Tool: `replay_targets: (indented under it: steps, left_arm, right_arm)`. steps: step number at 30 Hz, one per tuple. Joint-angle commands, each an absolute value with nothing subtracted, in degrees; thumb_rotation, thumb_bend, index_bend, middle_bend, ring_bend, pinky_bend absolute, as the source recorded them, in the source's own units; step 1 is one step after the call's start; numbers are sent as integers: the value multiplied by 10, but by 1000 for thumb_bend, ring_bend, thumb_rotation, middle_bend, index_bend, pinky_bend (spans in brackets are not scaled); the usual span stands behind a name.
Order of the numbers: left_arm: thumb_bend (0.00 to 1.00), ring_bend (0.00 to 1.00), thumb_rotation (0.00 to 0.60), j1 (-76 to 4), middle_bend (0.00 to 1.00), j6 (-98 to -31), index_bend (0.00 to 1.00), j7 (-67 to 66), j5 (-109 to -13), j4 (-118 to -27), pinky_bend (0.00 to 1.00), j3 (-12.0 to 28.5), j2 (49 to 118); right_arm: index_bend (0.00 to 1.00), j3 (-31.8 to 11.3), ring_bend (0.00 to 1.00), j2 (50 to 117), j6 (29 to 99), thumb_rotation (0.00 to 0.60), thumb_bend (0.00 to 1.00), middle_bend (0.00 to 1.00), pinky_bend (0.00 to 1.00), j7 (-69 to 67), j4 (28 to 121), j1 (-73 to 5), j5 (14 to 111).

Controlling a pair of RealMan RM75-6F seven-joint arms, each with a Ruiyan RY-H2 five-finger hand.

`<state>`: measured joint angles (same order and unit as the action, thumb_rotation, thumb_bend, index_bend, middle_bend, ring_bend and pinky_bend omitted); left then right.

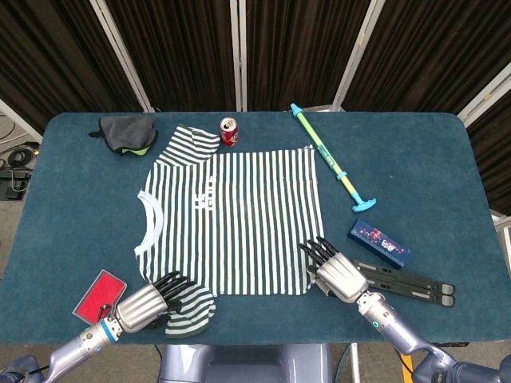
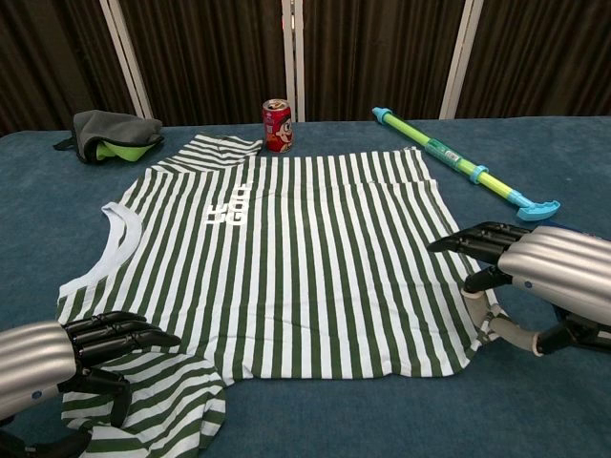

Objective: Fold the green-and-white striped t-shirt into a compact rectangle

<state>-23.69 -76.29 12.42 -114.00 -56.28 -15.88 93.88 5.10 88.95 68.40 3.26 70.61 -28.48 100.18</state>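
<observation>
The green-and-white striped t-shirt point(image 1: 231, 219) point(image 2: 286, 248) lies spread flat on the blue table point(image 1: 447, 175), collar to the left. My left hand point(image 1: 148, 303) point(image 2: 57, 358) is at the near sleeve point(image 1: 190, 307) point(image 2: 158, 401), its dark fingers point(image 2: 129, 336) stretched over the sleeve's edge and the thumb below; I see no firm grip. My right hand point(image 1: 335, 273) point(image 2: 539, 267) sits at the near right hem corner point(image 2: 473, 334), thumb and index finger pinching the cloth.
A red can point(image 1: 230, 132) point(image 2: 277, 125) stands just beyond the far sleeve. A grey-and-green cloth point(image 1: 128, 133) lies at the far left. A green-blue stick toy point(image 1: 331, 159), a blue box point(image 1: 380, 243) and a black folding tool point(image 1: 407, 281) lie right of the shirt. A red card point(image 1: 100, 294) lies beside my left hand.
</observation>
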Motion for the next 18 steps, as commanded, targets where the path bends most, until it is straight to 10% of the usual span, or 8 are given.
replay_targets:
  steps: [1,18]
  left_arm:
    - [515,0,600,-237,0,-762,503,127,-1137,-565,0,-160,939]
    - [563,0,600,-233,0,-806,811,152,-1139,-602,0,-174,916]
  right_arm:
    - [725,51,0,889,684,600,456,52,0,33,707,-285,1002]
    - [725,71,0,875,693,600,456,74,0,-17,702,-302,1037]
